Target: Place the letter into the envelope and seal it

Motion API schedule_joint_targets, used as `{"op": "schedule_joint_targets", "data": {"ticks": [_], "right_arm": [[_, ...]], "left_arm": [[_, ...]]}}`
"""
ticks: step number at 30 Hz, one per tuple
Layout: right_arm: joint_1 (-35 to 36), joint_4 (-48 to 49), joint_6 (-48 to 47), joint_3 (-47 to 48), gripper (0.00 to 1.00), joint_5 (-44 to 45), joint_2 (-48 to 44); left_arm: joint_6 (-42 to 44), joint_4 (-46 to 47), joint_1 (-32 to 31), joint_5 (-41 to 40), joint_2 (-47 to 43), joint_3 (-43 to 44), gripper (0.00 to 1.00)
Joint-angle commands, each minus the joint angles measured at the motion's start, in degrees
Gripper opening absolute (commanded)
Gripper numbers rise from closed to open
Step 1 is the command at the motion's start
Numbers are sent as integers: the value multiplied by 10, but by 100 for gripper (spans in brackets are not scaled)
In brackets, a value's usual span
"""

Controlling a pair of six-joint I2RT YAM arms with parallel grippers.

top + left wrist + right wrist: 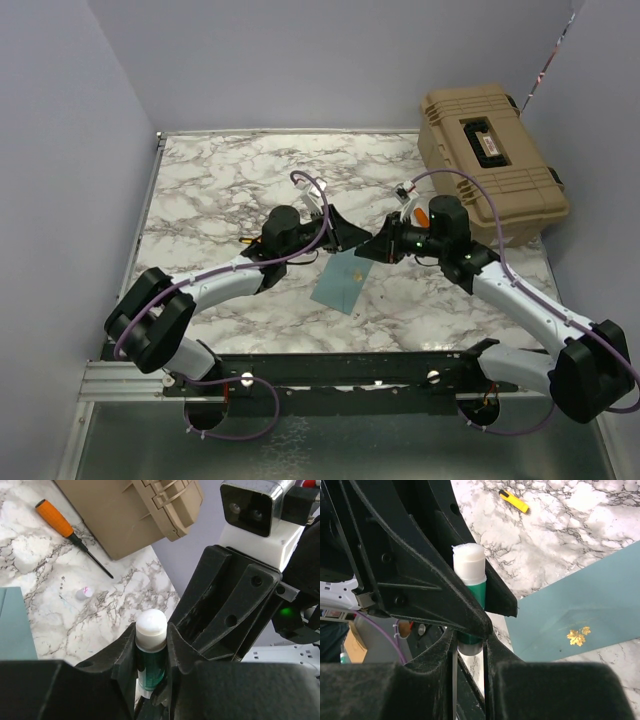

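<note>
The teal-blue envelope (340, 282) lies flat on the marble table; in the right wrist view (580, 600) it shows a gold leaf sticker (577, 637), and its edge shows in the left wrist view (12, 625). The cream letter is out of view. My two grippers meet tip to tip well above the envelope's far end. My left gripper (352, 237) (151, 647) is closing on the green body of a glue stick (150, 655) with a white top. My right gripper (368, 250) (470, 652) is shut on the grey base of the same glue stick (472, 587).
A tan hard case (490, 160) stands at the back right. An orange-handled screwdriver (57, 520) lies beside it, with a small white cap (84, 593) nearby. A yellow cutter (514, 501) lies left of the left gripper. Grey walls enclose the table.
</note>
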Motion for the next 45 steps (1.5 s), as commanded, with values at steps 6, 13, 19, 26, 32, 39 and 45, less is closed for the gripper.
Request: {"op": "schedule_joint_targets", "data": {"ticks": [6,13,19,26,32,39,45], "right_arm": [[-1,46,23,20,1,32,-23],[-1,66,39,19,1,34,-23],[-1,82,63,20,7,43,-21],[-1,210,151,-32,65,17,-56],[-1,400,269,-73,66,-47,-54],[-1,476,333,-41,46,-100,-35],[-1,470,332,-22,30,-107,-39]], "left_arm": [[-4,29,-3,19,-31,-13,41],[-10,36,-3,19,-40,-22,34],[-14,61,-2,15,-48,-29,0],[-5,121,6,38,-62,-11,0],[-29,191,12,95,-58,30,0],[-86,210,17,81,-55,61,0],[-93,210,21,73,-60,57,0]]}}
